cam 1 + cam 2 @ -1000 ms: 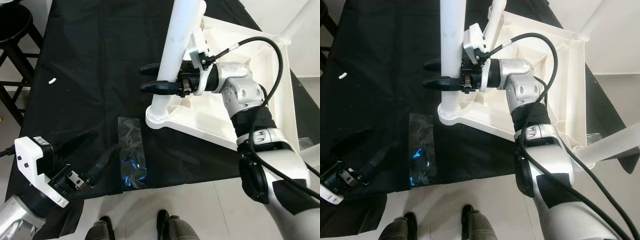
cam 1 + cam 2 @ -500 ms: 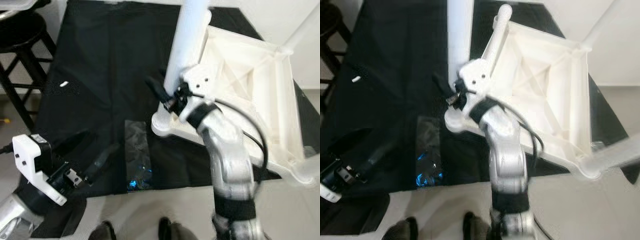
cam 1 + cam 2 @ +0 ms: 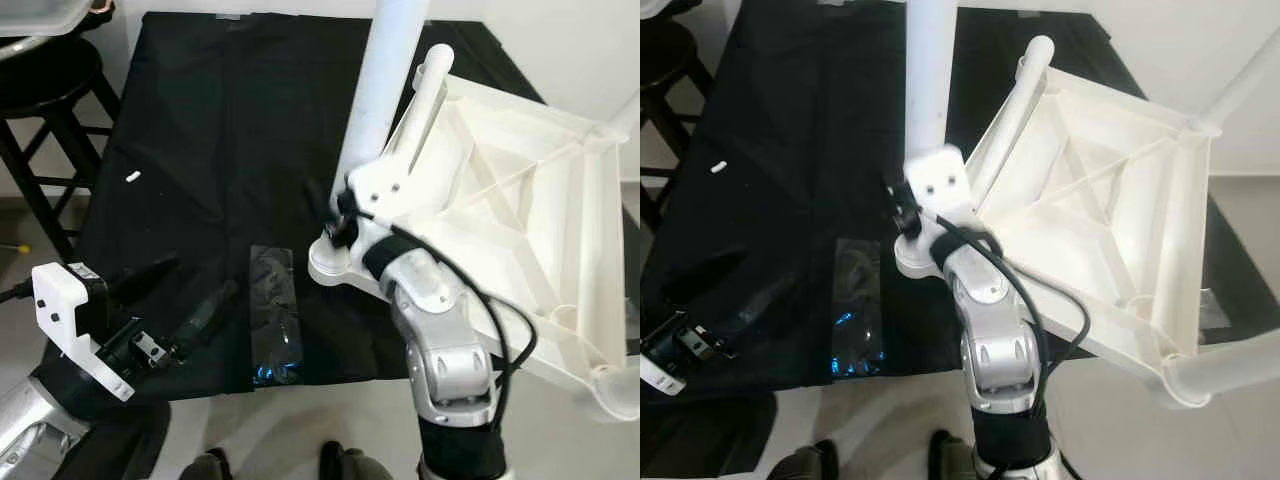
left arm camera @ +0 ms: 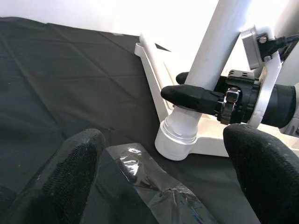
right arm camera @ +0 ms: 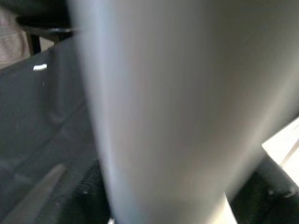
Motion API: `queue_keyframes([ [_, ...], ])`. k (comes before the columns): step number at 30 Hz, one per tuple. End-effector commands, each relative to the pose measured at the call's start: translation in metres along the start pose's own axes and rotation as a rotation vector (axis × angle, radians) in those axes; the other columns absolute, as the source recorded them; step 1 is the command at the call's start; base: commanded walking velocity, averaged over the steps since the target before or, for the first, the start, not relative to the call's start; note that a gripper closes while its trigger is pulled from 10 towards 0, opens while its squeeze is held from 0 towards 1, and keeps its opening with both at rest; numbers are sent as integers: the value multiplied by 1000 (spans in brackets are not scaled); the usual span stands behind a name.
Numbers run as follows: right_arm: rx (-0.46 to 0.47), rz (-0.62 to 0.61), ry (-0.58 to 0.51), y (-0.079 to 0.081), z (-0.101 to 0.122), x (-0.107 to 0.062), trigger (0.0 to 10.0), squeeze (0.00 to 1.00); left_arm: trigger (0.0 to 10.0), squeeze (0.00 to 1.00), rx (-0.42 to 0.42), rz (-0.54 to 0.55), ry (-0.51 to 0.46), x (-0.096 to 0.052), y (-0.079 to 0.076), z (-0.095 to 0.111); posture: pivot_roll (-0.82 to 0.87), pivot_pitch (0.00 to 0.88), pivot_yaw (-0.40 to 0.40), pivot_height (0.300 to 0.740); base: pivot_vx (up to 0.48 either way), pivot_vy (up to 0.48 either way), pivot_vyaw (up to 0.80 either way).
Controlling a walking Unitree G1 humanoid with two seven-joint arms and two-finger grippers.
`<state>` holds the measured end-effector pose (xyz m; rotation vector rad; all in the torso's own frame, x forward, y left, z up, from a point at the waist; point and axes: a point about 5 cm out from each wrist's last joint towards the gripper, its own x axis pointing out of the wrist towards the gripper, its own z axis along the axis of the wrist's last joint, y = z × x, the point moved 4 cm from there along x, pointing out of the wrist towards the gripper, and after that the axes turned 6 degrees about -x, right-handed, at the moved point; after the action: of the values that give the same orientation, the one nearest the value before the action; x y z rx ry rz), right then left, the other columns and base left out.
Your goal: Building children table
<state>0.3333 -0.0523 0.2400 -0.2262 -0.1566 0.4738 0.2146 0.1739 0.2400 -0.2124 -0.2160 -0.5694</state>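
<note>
The white children's table (image 3: 520, 200) lies upside down on a black cloth (image 3: 220, 120). One white leg (image 3: 385, 100) stands upright in the near left corner socket (image 3: 338, 268). My right gripper (image 4: 186, 87) is open around this leg just above the socket, one black finger (image 4: 191, 98) in front of it and the other behind. In the right wrist view the leg (image 5: 177, 112) is very close. My left gripper (image 3: 170, 305) hovers low over the cloth at the left, open and holding nothing, its fingers (image 4: 74, 177) pointing towards the leg.
A clear plastic bag (image 3: 275, 325) lies flat on the cloth between my grippers. A small white piece (image 3: 132, 177) rests further left. A black stool (image 3: 50, 90) stands off the cloth's left edge. More legs rise at the table's far (image 3: 422, 95) and right corners (image 3: 1240, 85).
The camera has shifted. My right arm has swung round, so it now reaches the leg from the near side instead of from the right, the gripper staying around the leg. The left gripper has barely moved.
</note>
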Motion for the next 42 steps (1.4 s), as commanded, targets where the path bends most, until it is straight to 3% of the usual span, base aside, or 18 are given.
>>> queue_keyframes([
  [1,65,36,-36,4,6,4,10000,1000,10000,0,4,-4,18,-1,-1,-3,72,288,-113,740,0,0,0],
  [3,41,162,-97,-1,17,10,10000,1000,10000,0,3,-5,17,-1,-1,-3,77,292,-117,740,0,0,0],
  [4,19,212,-119,-3,21,12,10000,906,10000,0,3,-5,17,0,-2,-3,77,292,-117,740,0,0,0],
  [5,-13,290,-138,-6,24,14,10000,604,10000,0,3,-6,16,0,-2,-3,78,295,-119,740,0,0,0],
  [6,-13,290,-138,-6,24,14,10000,604,10000,0,3,-6,16,0,-2,-3,78,295,-119,740,0,0,0],
  [7,-49,390,-155,-9,26,16,10000,0,10000,0,3,-5,15,0,-3,-3,85,297,-123,740,0,0,0],
  [8,-74,489,-164,-11,26,16,10000,0,10000,0,4,-5,14,-1,-3,-3,88,298,-123,740,0,0,0],
  [9,-74,489,-164,-11,26,16,10000,0,10000,0,4,-5,14,-1,-3,-3,88,298,-123,740,0,0,0],
  [14,-121,879,-202,-14,36,12,10000,0,10000,0,9,1,18,-4,-5,-1,118,318,-123,740,0,0,0],
  [18,-103,982,-222,-18,44,16,9098,0,10000,0,10,4,24,-7,-6,0,131,326,-122,740,0,0,0],
  [19,-103,991,-229,-21,47,20,0,0,10000,0,11,5,27,-9,-7,0,141,333,-121,740,0,0,0],
  [24,-118,1032,-249,-25,52,28,0,0,10000,0,10,9,37,-12,-9,0,151,346,-114,740,0,0,0],
  [34,-147,1055,-253,-31,48,27,0,0,10000,0,5,8,45,-13,-10,0,136,348,-110,740,0,0,0],
  [38,-193,957,-235,-37,41,32,0,0,10000,0,2,8,45,-12,-10,-1,134,344,-112,740,0,0,0],
  [41,-188,645,-149,-31,22,44,0,0,10000,0,2,11,42,-12,-9,0,112,337,-117,740,0,0,0],
  [42,-228,494,-114,-27,14,46,0,0,10000,0,2,12,42,-12,-8,0,109,335,-116,740,0,0,0],
])
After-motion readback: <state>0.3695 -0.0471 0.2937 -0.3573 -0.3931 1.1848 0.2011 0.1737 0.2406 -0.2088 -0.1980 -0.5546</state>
